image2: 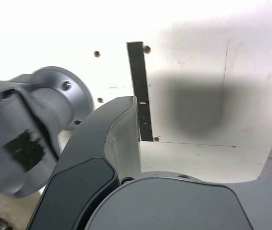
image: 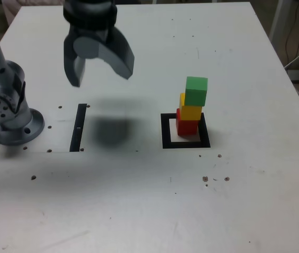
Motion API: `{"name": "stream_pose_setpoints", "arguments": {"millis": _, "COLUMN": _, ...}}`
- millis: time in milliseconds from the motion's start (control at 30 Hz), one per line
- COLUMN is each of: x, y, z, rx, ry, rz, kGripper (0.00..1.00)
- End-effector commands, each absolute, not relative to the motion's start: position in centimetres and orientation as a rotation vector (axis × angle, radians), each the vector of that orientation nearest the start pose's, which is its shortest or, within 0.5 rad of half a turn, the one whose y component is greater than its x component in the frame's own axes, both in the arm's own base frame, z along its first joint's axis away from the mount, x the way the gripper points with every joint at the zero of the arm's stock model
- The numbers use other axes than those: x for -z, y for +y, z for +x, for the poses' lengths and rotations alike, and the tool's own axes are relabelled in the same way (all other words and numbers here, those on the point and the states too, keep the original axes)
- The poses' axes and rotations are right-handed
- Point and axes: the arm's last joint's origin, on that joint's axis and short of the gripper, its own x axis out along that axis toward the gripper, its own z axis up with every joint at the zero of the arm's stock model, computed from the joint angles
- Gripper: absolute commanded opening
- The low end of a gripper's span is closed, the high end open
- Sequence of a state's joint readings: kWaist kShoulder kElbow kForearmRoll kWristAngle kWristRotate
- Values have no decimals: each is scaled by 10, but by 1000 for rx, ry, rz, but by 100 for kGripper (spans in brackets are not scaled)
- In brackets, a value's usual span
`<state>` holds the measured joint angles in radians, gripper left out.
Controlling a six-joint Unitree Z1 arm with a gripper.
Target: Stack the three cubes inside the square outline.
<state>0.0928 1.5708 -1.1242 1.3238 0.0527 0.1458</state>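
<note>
While the grey metal two-jawed gripper [image: 100, 73] hangs wide apart and empty, the flat black square outline [image: 165, 132] encloses a three-cube tower: red cube [image: 187, 126] lowest, yellow cube [image: 190, 112] between, green cube [image: 196, 91] topmost (slightly offset). Stacking looks finished; nothing apparently remains.

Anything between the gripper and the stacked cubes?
In the exterior view, only bare tabletop shows between the raised, open gripper and the cube stack.
</note>
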Motion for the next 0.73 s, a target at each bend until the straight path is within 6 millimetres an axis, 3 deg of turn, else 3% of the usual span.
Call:
{"name": "stream_pose_setpoints", "arguments": {"millis": 0, "x": -295, "y": 18, "z": 194, "rx": 30, "ry": 1727, "rz": 75, "kGripper": 99}}
{"name": "stream_pose_setpoints", "arguments": {"millis": 167, "x": -296, "y": 12, "z": 186, "rx": 44, "ry": 1646, "rz": 104, "kGripper": 100}}
{"name": "stream_pose_setpoints", "arguments": {"millis": 700, "x": -278, "y": 14, "z": 156, "rx": -23, "ry": 1664, "rz": 183, "kGripper": 100}}
